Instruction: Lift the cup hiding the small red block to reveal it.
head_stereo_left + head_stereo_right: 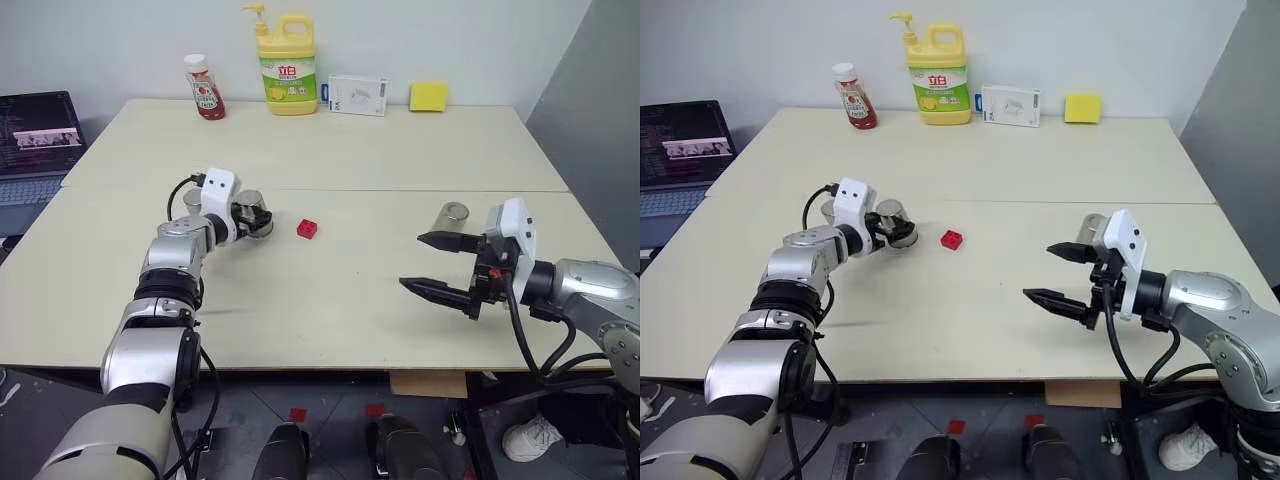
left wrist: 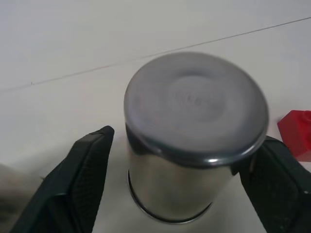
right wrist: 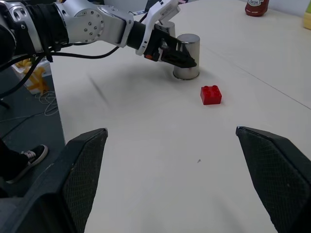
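While the small red block point(image 1: 307, 229) lies uncovered on the pale table point(image 1: 330, 300), near the table's middle, my left gripper point(image 1: 256, 220) sits around the cup point(image 1: 255, 213) that stands upside down just at the block's nine o'clock. In my left wrist view the black fingers point(image 2: 80, 179) stand on either side of the cup's wall with a sliver of table showing between pad and metal, so the jaws are apart and not clamping it; the cup's rim rests on the table. A second metal cup point(image 1: 192, 201) stands just behind my left wrist, at about ten o'clock from the first. My right gripper point(image 1: 432, 264) hovers over the table at the block's four o'clock, well apart from it, jaws spread wide with nothing between them. The third cup point(image 1: 451, 216) stands upside down just beyond its far finger. Along the far edge of the table, at twelve o'clock, stand a ketchup bottle point(image 1: 204, 88), a yellow dish-soap jug point(image 1: 287, 65), a small white box point(image 1: 357, 95) and a yellow sponge point(image 1: 428, 96). A laptop point(image 1: 38, 140) sits off the table at ten o'clock.
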Available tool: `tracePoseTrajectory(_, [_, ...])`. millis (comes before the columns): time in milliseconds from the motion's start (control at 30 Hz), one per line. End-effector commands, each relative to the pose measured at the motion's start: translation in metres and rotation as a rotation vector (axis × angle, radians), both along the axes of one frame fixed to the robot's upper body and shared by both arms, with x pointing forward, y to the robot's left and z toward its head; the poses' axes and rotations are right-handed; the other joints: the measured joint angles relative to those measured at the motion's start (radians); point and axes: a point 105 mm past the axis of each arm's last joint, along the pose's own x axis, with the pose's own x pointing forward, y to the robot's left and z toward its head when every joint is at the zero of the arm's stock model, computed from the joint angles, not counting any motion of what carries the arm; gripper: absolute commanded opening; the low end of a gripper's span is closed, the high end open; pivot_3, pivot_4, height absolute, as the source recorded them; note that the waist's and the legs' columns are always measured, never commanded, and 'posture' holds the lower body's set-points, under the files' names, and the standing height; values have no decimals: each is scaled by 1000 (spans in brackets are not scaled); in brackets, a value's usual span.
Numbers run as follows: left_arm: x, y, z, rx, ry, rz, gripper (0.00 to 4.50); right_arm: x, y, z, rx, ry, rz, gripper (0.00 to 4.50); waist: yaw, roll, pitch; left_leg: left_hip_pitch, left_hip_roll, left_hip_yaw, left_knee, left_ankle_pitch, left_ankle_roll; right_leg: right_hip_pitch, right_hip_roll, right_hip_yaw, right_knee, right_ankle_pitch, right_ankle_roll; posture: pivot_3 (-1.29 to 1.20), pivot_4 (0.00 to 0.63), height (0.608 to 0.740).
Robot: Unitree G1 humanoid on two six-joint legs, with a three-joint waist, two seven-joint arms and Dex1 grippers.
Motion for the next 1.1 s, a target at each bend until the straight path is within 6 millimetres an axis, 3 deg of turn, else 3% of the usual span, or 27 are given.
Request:
tracePoseTrajectory(33, [7, 2, 47, -10, -143, 11, 4459, -2, 0, 9, -3, -46, 12, 4500, 0, 0, 0, 0, 0, 0, 0, 0, 0, 0, 0, 0, 0, 0, 0, 0, 150, 740])
tracePoseTrajectory(233, [-3, -12, 99, 29, -303, -84, 4459, -1, 1, 10, 4, -52, 8, 4500, 0, 0, 0, 0, 0, 0, 0, 0, 0, 0, 0, 0, 0, 0, 0, 0, 150, 740])
tracePoseTrajectory(467, [-39, -3, 124, 185, -323, -186, 4459, 5, -1, 15, 19, -84, -24, 4500, -11, 0, 0, 1, 1, 1, -2, 0, 0, 0, 0, 1, 0, 0, 0, 0, 150, 740])
tracePoseTrajectory(633, [-84, 4, 114, 272, -207, -380, 4459, 11, -3, 16, 21, -125, -54, 4500, -16, 0, 0, 2, 1, 1, -2, 0, 0, 0, 1, 1, 0, 0, 0, 0, 150, 740])
tracePoseTrajectory(800, [-117, 17, 98, 281, -80, -469, 4459, 13, -5, 10, 6, -123, -49, 4500, -14, 0, 0, 2, 1, 1, -2, 0, 0, 0, 0, 1, 0, 0, 0, 0, 150, 740])
tracePoseTrajectory(967, [-142, 23, 82, 267, 9, -523, 4459, 10, -10, 5, -12, -67, -11, 4500, -9, 0, 0, 2, 1, 1, -2, 0, 0, 0, 0, 1, -1, -1, -1, 0, 150, 740])
tracePoseTrajectory(1100, [-149, 27, 74, 265, 32, -513, 4459, 8, -12, 2, -28, -44, 10, 4500, -3, 0, 0, 2, 2, 1, -2, 0, 0, 0, 0, 0, -1, -1, -1, 0, 150, 740])
